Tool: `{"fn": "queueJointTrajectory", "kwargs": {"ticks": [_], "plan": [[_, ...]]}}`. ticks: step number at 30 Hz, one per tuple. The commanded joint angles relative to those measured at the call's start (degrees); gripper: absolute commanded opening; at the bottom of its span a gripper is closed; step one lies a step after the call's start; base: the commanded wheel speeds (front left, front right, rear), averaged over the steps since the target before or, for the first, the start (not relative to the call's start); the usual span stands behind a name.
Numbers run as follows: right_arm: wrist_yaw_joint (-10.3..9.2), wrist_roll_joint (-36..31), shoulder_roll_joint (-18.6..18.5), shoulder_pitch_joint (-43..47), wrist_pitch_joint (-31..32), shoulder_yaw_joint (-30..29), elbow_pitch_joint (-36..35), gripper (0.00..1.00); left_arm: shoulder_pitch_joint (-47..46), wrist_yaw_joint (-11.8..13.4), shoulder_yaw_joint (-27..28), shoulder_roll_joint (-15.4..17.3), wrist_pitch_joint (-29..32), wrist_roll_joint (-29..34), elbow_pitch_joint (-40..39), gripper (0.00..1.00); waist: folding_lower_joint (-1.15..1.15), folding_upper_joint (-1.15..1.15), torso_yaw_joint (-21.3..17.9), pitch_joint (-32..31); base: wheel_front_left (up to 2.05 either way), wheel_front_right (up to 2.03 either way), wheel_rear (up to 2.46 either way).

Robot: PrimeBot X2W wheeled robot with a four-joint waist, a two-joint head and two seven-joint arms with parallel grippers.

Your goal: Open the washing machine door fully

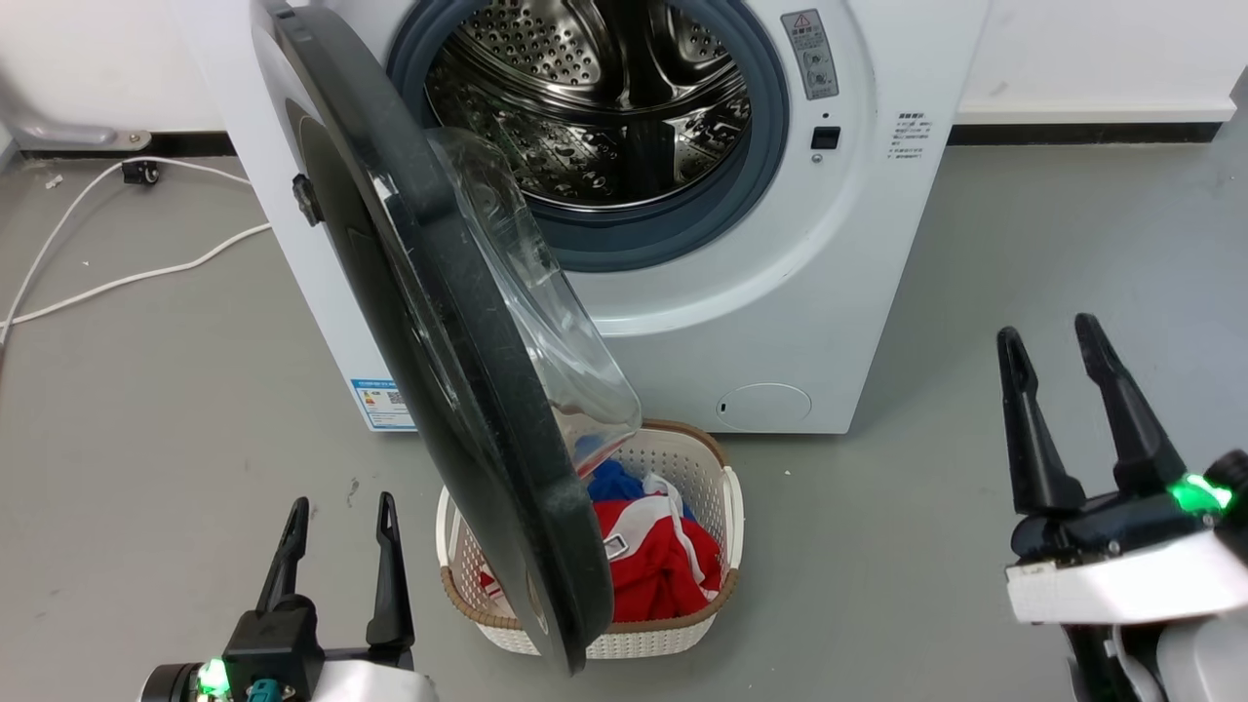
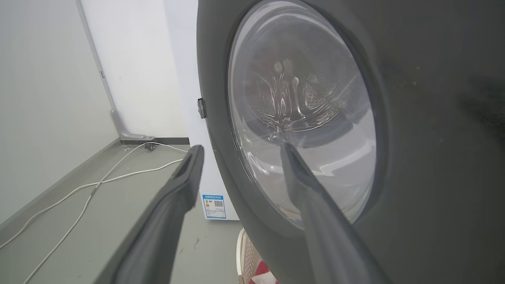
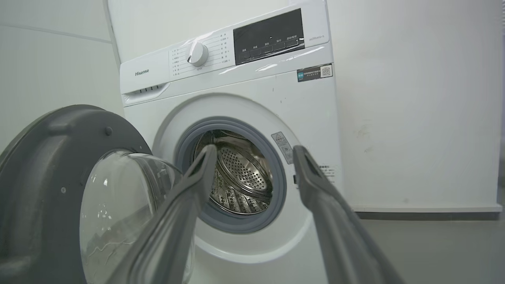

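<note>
The washing machine [image 1: 780, 292] is a big white front loader with its steel drum [image 1: 595, 97] exposed. Its washing machine door [image 1: 429, 322], round, black, with a bulging clear glass bowl, stands swung out on the left-side hinge, roughly square to the machine front. My left gripper [image 1: 341, 507] is open at the lower left, just left of the door's outer face, touching nothing. In the left wrist view the door [image 2: 414, 157] looms close behind the open left gripper [image 2: 240, 148]. My right gripper [image 1: 1053, 336] is open at the lower right, away from the machine. The right wrist view shows the machine [image 3: 252, 102] and the door [image 3: 47, 189].
A white laundry basket [image 1: 726, 531] with red, white and blue clothes sits on the grey floor under the door's free edge. White cables [image 1: 117, 273] run across the floor at the left. A white wall with a dark skirting [image 1: 1082, 132] stands behind.
</note>
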Motion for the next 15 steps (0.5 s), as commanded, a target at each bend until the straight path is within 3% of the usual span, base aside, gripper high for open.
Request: {"fn": "queueJointTrajectory", "kwargs": {"ticks": [1, 7, 11, 15], "plan": [[0.0, -1.98, 1.09, 1.51, -0.12, -0.85, -0.83, 1.0, 0.74, 0.11, 0.14, -0.05, -0.16, -0.1, -0.21, 1.0, 0.01, 0.0, -0.05, -0.08, 0.0, 0.0, 0.0], [-0.01, -10.91, 5.86, 6.79, -0.14, -5.13, -2.28, 1.0, 0.71, -0.05, 0.25, -0.05, -0.16, -0.31, -0.08, 1.0, 0.01, 0.0, -0.05, -0.23, 0.0, 0.0, 0.0], [-0.01, -15.66, 6.87, 9.62, -0.15, -5.2, -1.83, 1.0, 0.77, 0.14, 0.06, -0.06, -0.16, -0.49, -0.1, 1.0, 0.01, 0.0, -0.03, -0.26, 0.0, 0.0, 0.0], [-0.01, -15.94, 8.79, 11.44, -0.15, -5.78, -0.7, 1.0, 0.6, 0.07, 0.06, -0.05, -0.16, -0.59, 0.04, 1.0, 0.01, 0.0, -0.05, -0.27, 0.0, 0.0, 0.0]]}}
